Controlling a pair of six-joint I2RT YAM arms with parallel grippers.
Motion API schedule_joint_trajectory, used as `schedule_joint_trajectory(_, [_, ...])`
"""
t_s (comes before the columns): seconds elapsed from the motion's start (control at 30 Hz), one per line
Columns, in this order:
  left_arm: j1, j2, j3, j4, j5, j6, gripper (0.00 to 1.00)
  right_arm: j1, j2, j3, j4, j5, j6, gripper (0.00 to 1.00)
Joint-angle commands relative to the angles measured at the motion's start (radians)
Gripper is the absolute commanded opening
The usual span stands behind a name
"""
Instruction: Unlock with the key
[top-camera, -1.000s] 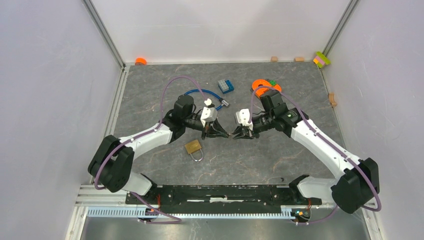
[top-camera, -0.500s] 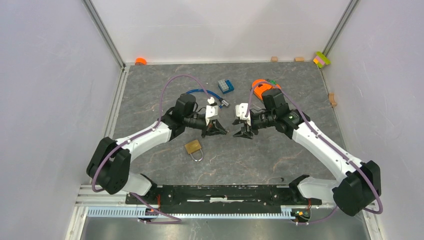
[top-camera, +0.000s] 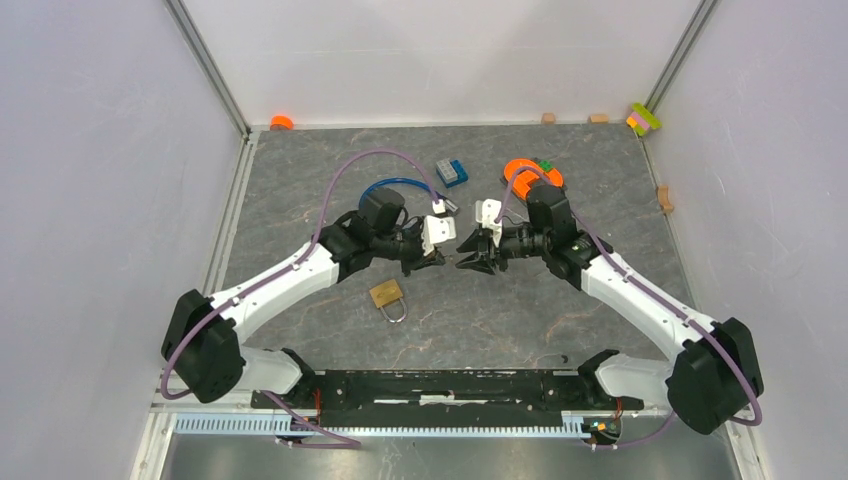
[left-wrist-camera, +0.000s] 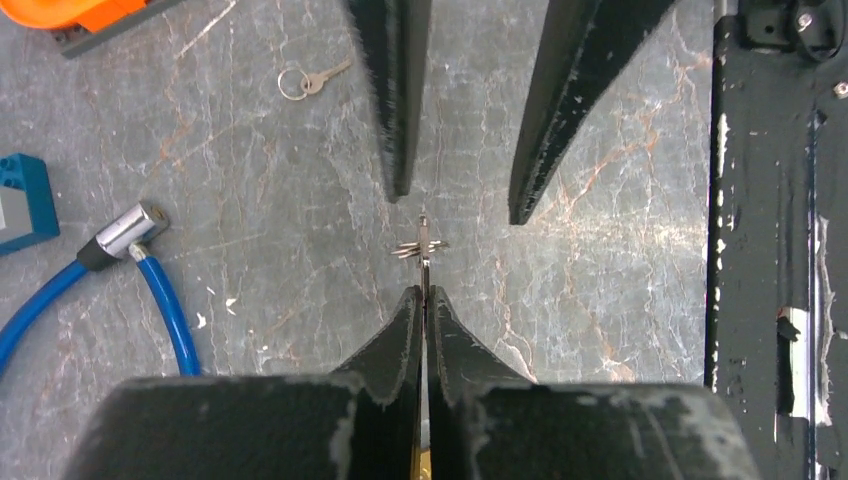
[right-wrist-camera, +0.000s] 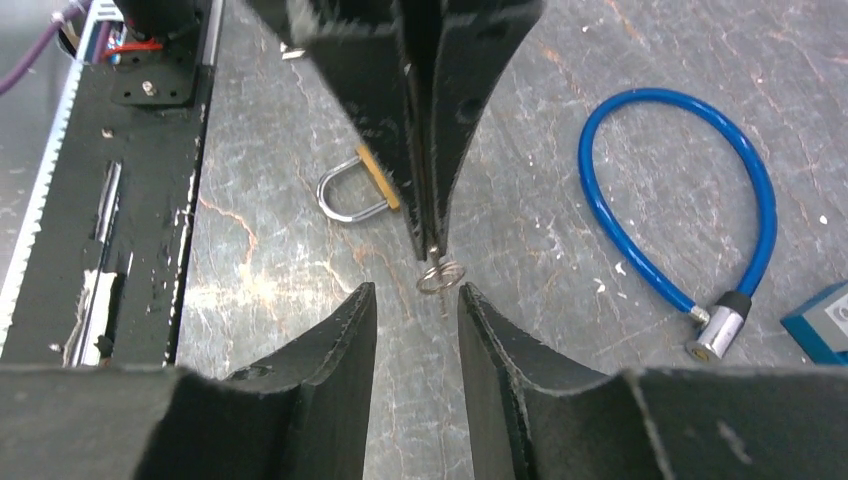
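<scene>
The left gripper (left-wrist-camera: 424, 292) is pressed together on the key (left-wrist-camera: 424, 240), pinching it edge-on so that its far end, with a small wire ring on it, sticks out past the fingertips. The right gripper (right-wrist-camera: 415, 292) faces it tip to tip above the middle of the table (top-camera: 560, 300), its 2 fingers spread. The ringed end of the key reaches just to the mouth of that gap and appears to touch neither finger.

The padlock (top-camera: 387, 296), brass with a silver shackle, lies flat on the table just on the near side of the left gripper, apart from both grippers. In the right wrist view it shows partly hidden behind the left gripper's fingers.

Beyond the left gripper a blue cable lock (top-camera: 400, 186) lies looped on the table, its metal end near a blue block (top-camera: 451, 172). A second key (left-wrist-camera: 305, 83) on its own ring lies on the table close to an orange object (top-camera: 530, 176) at the far side, behind the right arm
</scene>
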Motion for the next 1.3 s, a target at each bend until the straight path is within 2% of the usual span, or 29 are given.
schedule_joint_trajectory(0.0, [-0.036, -0.037, 0.037, -0.078, -0.116, 0.056, 0.02, 0.004, 0.011, -0.006, 0.152, -0.064, 0.094, 0.41])
schedule_joint_trajectory(0.57, [-0.067, -0.045, 0.037, -0.066, -0.114, 0.032, 0.02, 0.008, 0.068, -0.042, 0.252, -0.115, 0.157, 0.38])
schedule_joint_trajectory(1.27, [-0.072, -0.04, 0.02, -0.051, -0.094, 0.029, 0.02, 0.033, 0.124, 0.0, 0.228, -0.129, 0.14, 0.29])
